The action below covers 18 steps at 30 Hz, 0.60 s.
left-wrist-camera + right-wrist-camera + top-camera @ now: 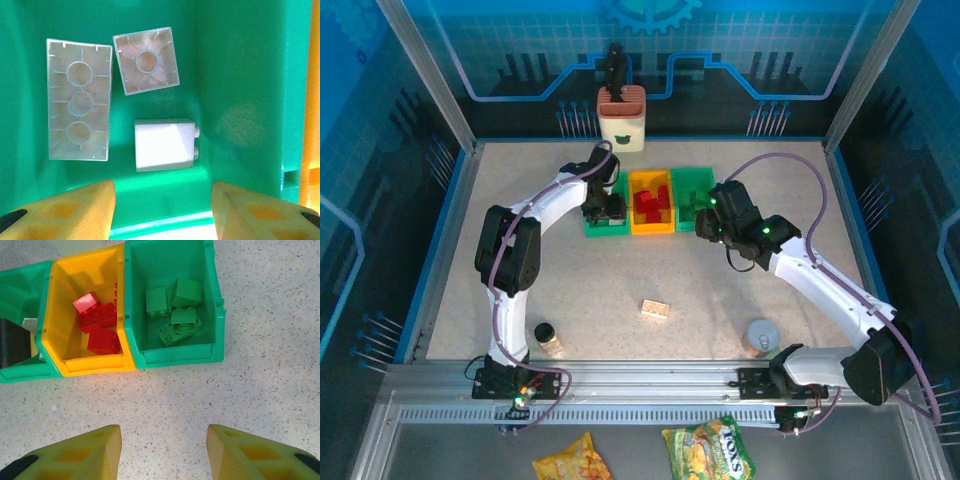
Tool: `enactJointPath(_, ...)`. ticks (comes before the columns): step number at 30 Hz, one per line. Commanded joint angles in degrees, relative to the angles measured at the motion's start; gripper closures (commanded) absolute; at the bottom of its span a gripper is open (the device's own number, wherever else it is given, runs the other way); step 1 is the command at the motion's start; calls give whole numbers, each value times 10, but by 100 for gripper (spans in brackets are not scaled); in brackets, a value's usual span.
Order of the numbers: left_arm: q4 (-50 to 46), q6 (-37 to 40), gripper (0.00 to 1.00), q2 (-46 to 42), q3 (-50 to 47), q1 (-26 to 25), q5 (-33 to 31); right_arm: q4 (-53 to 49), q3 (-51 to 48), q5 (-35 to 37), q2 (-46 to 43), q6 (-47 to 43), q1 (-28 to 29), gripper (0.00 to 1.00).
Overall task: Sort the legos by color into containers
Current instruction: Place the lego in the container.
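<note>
We are looking down with the left gripper [162,212] into the left green bin [240,75], its yellow fingers standing wide apart with nothing between them. Three cream legos are lying on the bin floor: a long brick [79,102] upside down near the left wall, a square brick [146,60] hollow side up just beside it, and a third brick [164,145] on its side, apart from both, with its studs close to the right wall. The right gripper [164,452] is hanging over open tabletop [260,390] in front of the bins, also spread wide and empty. Ahead of it the orange-yellow bin [95,365] is holding red bricks [100,325] and the right green bin [180,357] is holding green bricks [175,310] (the three bins are sitting wall to wall). One loose cream brick [655,310] is lying alone mid-table, well apart from the jar [549,338] and the grey cup [761,337] near the front edge.
</note>
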Motion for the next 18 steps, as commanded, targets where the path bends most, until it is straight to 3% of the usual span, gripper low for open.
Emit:
enactJointPath(1,2,1,46,-21,2,3,20,-13,6,10,-12,6,-8,50)
enactJointPath(18,-19,-13,47,-147,-109,-40,17,-13,3,0,1,2,-8,50)
